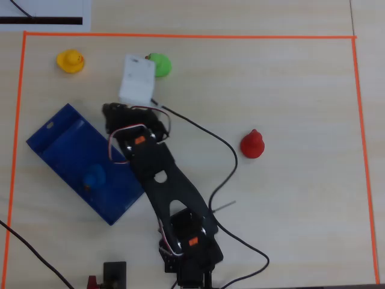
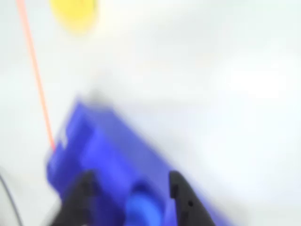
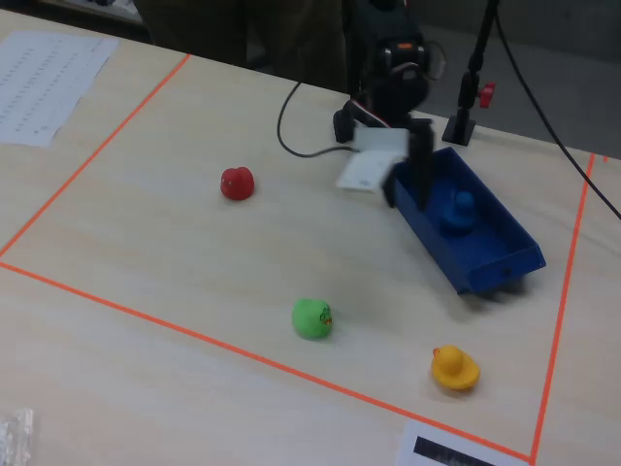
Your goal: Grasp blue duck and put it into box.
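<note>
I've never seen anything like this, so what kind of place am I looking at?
Probably a lab or hobby bench for robot practice: orange tape marks a work area on a wooden table, with a small robot arm, toy ducks like the blue duck and a blue box.

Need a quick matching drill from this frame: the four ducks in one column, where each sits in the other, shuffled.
Things:
1. blue duck
2. yellow duck
3. green duck
4. red duck

Places:
A. alone on open table, far from the box
B. inside the box
C. near the corner of the orange tape, past the box's end
D. overhead view: beside the white block on the arm

Pairs: 1-B, 2-C, 3-D, 4-A
</note>
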Controlling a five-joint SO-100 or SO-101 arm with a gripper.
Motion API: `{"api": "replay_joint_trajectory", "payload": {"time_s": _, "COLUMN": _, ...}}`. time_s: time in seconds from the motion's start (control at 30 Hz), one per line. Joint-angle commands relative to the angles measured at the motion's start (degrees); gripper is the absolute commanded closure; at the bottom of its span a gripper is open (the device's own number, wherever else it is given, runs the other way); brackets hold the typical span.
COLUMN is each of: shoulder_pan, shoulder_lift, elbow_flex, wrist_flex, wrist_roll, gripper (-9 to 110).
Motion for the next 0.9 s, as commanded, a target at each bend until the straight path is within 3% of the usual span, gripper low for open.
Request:
{"api": "replay_joint_trajectory", "payload": {"time_s": 0.0, "shoulder_pan": 10.3, "shoulder_lift": 18.0, "elbow_flex": 21.1, "wrist_flex": -21.2, "wrist_roll": -4.7, "gripper": 101}}
{"api": "replay_joint_trajectory", "payload": {"time_s": 0.17, "shoulder_pan": 17.0, "shoulder_lift": 39.1, "elbow_flex": 47.2, "wrist_flex": -31.7, "wrist_roll": -10.9, "gripper": 101}}
{"api": "replay_joint_trajectory", "payload": {"time_s": 0.3, "shoulder_pan": 19.0, "shoulder_lift": 54.6, "elbow_flex": 63.1, "wrist_flex": -30.2, "wrist_roll": -14.2, "gripper": 101}}
{"api": "replay_joint_trajectory", "payload": {"time_s": 0.7, "shoulder_pan": 21.3, "shoulder_lift": 74.8, "elbow_flex": 67.9, "wrist_flex": 5.9, "wrist_roll": -15.6, "gripper": 101}}
{"api": "replay_joint_trajectory", "payload": {"time_s": 0.87, "shoulder_pan": 21.3, "shoulder_lift": 74.8, "elbow_flex": 67.9, "wrist_flex": 17.8, "wrist_roll": -21.0, "gripper": 101}}
